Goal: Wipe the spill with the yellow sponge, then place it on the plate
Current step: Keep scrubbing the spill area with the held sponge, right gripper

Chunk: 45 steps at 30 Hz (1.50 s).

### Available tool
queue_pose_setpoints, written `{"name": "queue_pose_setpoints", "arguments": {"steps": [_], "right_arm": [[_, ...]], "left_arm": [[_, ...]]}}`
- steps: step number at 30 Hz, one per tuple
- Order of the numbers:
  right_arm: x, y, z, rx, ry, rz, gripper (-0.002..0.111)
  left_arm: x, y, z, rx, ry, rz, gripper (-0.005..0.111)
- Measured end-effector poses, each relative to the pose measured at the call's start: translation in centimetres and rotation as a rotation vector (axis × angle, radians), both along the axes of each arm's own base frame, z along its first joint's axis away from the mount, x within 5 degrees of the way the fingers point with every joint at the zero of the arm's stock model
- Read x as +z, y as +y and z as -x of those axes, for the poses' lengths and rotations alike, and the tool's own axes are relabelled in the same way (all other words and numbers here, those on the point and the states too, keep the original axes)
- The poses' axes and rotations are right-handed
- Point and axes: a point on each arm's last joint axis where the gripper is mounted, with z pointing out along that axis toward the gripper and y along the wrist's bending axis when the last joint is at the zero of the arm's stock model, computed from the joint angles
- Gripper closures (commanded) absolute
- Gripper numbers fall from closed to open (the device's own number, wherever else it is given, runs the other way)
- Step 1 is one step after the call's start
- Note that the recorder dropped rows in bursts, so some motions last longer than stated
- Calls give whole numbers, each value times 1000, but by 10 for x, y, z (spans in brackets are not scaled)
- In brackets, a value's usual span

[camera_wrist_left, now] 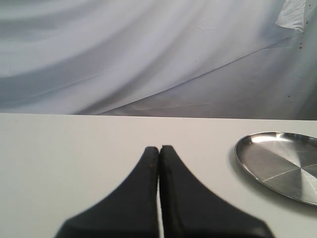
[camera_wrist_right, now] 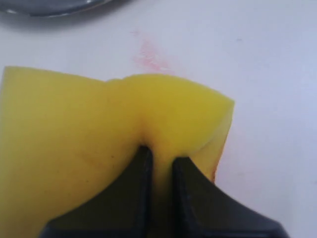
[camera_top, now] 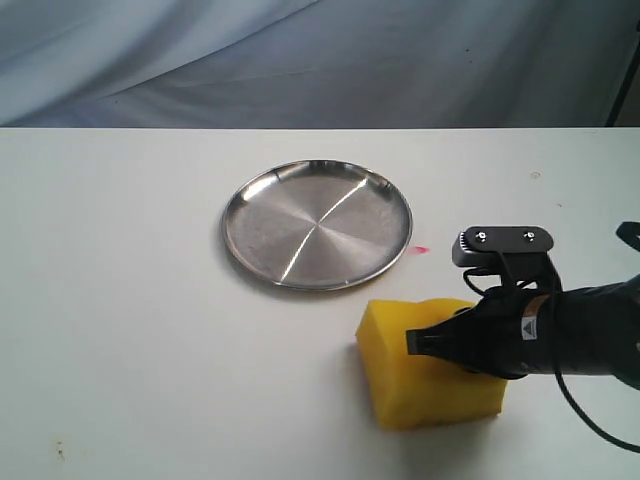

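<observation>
The yellow sponge point(camera_top: 425, 375) sits on the white table in front of the steel plate point(camera_top: 318, 222), to its right. My right gripper point(camera_top: 422, 342) comes in from the right and is shut on the sponge, pinching the foam point(camera_wrist_right: 89, 144) so it bulges between the fingers point(camera_wrist_right: 141, 163). The plate's rim point(camera_wrist_right: 49, 7) shows just beyond the sponge. No pale tan puddle shows in any view; it is hidden or out of view. My left gripper point(camera_wrist_left: 159, 148) is shut with nothing in it, high over bare table, the plate point(camera_wrist_left: 282, 163) off to one side.
A small pink-red smear point(camera_top: 421, 249) lies on the table beside the plate's right rim, also visible as a pink smear point(camera_wrist_right: 148, 54) just beyond the sponge. A grey cloth backdrop point(camera_top: 320, 60) hangs behind the table's far edge.
</observation>
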Motion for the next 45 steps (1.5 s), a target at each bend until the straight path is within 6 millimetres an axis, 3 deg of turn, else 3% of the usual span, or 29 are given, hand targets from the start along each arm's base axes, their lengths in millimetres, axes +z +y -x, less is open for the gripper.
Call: {"name": "queue_pose_setpoints", "arguments": {"steps": [6,11,18,25,31,37,45], "right_arm": [[0,-16,-8,-69,-7,-4,108],[6,-12,-21,-70,0,4,108],[7,31,-25,57,3,3,108],[9,77,1,201,2,-28,108],[8,97,21,290,10,-30,108],[-1,81,30,253,-1,-49,108],[1,24,34,85,-11,-62,108]], "left_arm": [[0,0,0,0,0,0,105],[0,0,0,0,0,0,105],[0,0,0,0,0,0,105],[0,0,0,0,0,0,105],[0,0,0,0,0,0,105],[0,0,0,0,0,0,105],[0,0,0,0,0,0,105]]}}
